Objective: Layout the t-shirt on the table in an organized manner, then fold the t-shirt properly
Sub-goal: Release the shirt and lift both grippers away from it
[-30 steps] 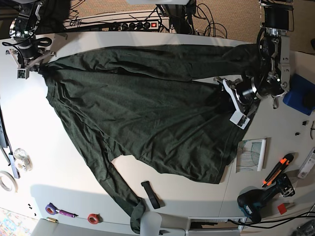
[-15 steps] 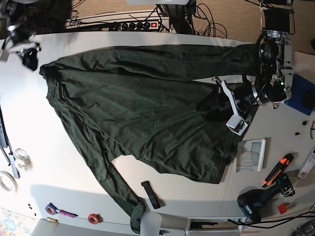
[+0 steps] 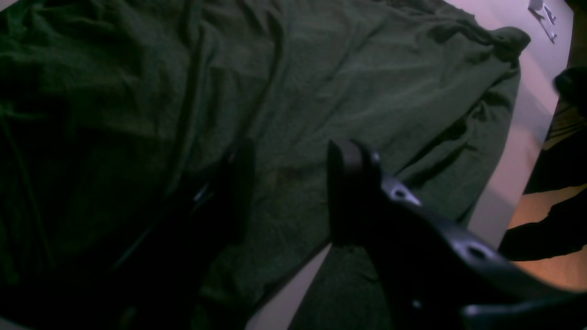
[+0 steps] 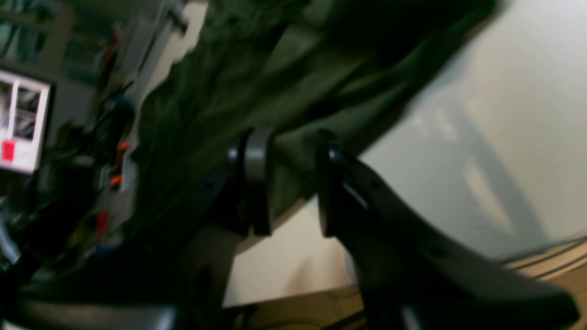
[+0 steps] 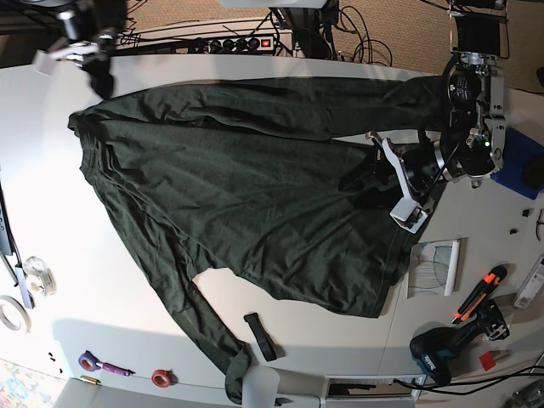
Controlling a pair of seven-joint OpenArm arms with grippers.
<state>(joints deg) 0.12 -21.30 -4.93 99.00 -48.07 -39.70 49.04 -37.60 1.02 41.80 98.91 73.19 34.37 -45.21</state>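
- Base: shirt [image 5: 238,178] lies spread across the table [image 5: 127,323], one sleeve trailing to the near edge. Left gripper [image 5: 378,180] is over the shirt's right edge. Right gripper [image 5: 95,75] is at the far-left corner, blurred.
- Left wrist: jaws spread, hovering over cloth, nothing pinched.
- Right wrist: blurred; jaws apart, shirt edge behind the gap, nothing gripped.

On the overhead view's left you had a broad strip of bare bench [image 5: 51,204] beside the t-shirt [image 5: 255,195], with tape rolls [image 5: 36,274] only at its edge. Along the near edge a black strap [image 5: 260,337], a purple tool [image 5: 106,367] and a red tape roll [image 5: 161,376] narrowed the way. A paper sheet [image 5: 433,269], utility knife [image 5: 478,294] and drill [image 5: 446,348] crowded the opposite side.
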